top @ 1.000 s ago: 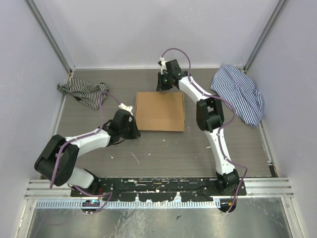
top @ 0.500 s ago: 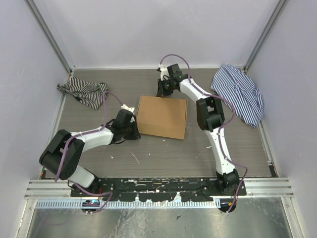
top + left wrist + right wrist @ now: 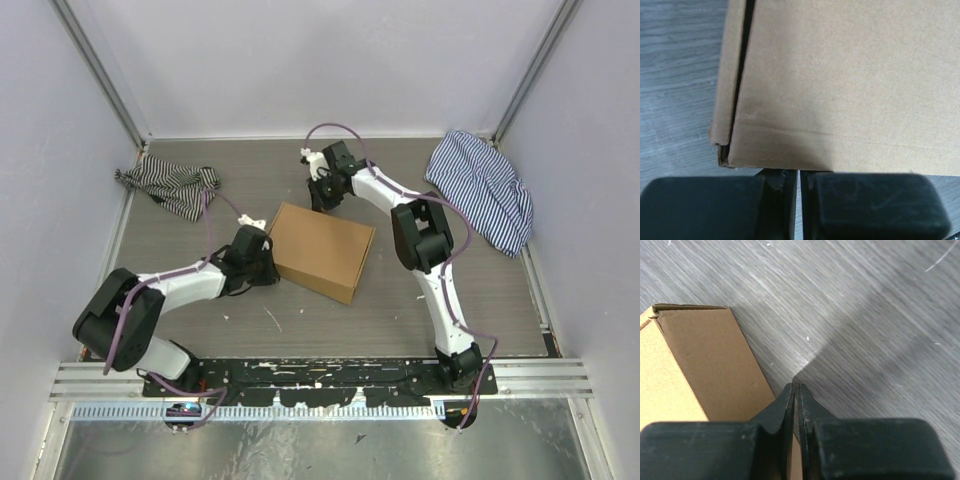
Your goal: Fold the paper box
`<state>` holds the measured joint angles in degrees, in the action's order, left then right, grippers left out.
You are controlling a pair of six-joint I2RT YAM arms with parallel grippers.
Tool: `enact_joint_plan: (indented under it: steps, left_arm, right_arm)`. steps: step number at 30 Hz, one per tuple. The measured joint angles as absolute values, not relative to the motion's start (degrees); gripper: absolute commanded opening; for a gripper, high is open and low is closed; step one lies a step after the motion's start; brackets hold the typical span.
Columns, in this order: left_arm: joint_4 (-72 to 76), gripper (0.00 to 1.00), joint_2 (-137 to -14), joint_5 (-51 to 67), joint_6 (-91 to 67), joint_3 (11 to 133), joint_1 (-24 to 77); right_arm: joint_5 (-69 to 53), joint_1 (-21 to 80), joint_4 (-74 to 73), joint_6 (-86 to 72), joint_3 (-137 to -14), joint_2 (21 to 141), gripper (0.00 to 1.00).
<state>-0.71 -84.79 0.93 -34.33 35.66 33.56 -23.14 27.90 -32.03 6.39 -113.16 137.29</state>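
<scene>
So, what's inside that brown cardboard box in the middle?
The inside is hidden. The plain brown cardboard box is closed, and only its outer faces can be seen. The narrow dark slit along one edge seam reveals nothing within.

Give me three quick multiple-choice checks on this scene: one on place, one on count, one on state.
1. Where is the paper box? A on a cloth; B against the back wall; C on the table, centred.
2. How many striped cloths? A one; B two; C three.
3. The right gripper is: A shut, empty; B wide open; C shut on cloth.
Answers: 1 C, bare table surrounds it; 2 B, one far left, one far right; 3 A, its fingers meet with nothing between.
</scene>
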Motion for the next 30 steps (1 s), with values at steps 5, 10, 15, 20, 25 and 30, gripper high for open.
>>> enact_joint_plan:
  steps: [5,10,15,20,25,30]
  left_arm:
    - [-3.0,0.17,-80.7,-0.7,-34.8,33.4,36.8]
    - [-5.4,0.2,-76.2,-1.0,-35.3,34.6,45.9]
    - [-3.5,0.23,-75.5,-2.7,-36.1,38.3,55.2]
    - [-2.1,0.24,-79.2,-5.3,-37.6,39.5,59.7]
    - [-1.7,0.24,-87.0,-7.7,-37.8,44.7,64.9]
    - [-1.1,0.24,-91.9,-9.6,-37.7,50.2,69.3]
  right_arm:
    - [-24.9,29.1,-33.3,4.7,-113.5,137.3,0.13]
    - [-25.9,31.2,-35.5,2.7,-116.7,138.7,0.11]
    - [-24.3,32.2,-30.9,-3.8,-109.6,136.0,0.14]
    - [-21.7,28.3,-28.1,-9.1,-98.4,128.7,0.17]
    - [-17.3,23.8,-27.1,-11.4,-94.0,124.3,0.17]
    - [-16.1,22.7,-27.1,-12.4,-93.8,123.2,0.16]
